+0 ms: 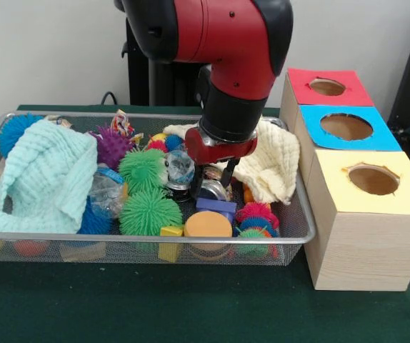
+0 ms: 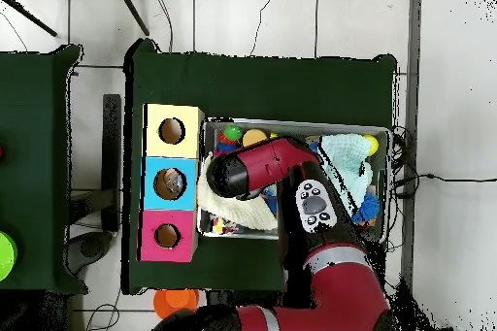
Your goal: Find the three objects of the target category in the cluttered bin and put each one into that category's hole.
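The wire mesh bin [image 1: 148,240] lies on the green table and is full of clutter; it also shows in the overhead view [image 2: 291,123]. A crushed clear bottle with a blue label [image 1: 180,169] lies near the bin's middle, just left of my gripper in the front view. Another [image 1: 105,193] lies by the mint towel. My gripper [image 1: 216,182] points down into the bin, open, with its fingers either side of a shiny metal can [image 1: 214,191]. In the overhead view the arm [image 2: 262,167] hides the gripper. A third bottle is in the blue-topped box.
Three wooden boxes stand right of the bin in the front view, with holes in red [image 1: 326,87], blue [image 1: 346,126] and yellow [image 1: 373,180] tops. A mint towel [image 1: 44,175], a cream towel [image 1: 273,161], green spiky balls [image 1: 144,171], an orange disc [image 1: 208,224] and blocks fill the bin.
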Robot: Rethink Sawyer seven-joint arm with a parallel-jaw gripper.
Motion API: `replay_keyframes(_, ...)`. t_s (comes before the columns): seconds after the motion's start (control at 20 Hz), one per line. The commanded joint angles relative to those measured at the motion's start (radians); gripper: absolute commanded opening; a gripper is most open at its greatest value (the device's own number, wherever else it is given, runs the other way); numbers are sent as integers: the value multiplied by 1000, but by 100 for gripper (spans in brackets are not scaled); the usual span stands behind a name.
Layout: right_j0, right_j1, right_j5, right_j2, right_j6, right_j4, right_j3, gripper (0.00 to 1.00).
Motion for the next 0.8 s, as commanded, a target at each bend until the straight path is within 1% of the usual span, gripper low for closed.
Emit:
replay_keyframes(0.05, -13, 157, 113, -31, -33, -42, -13, 100)
replay_keyframes(0.2, 12, 148, 149, -59, -32, -58, -21, 100)
replay_keyframes(0.5, 42, 138, 158, -90, -22, -67, -44, 100)
replay_keyframes(0.8, 64, 93, 162, -102, -10, -39, -8, 100)
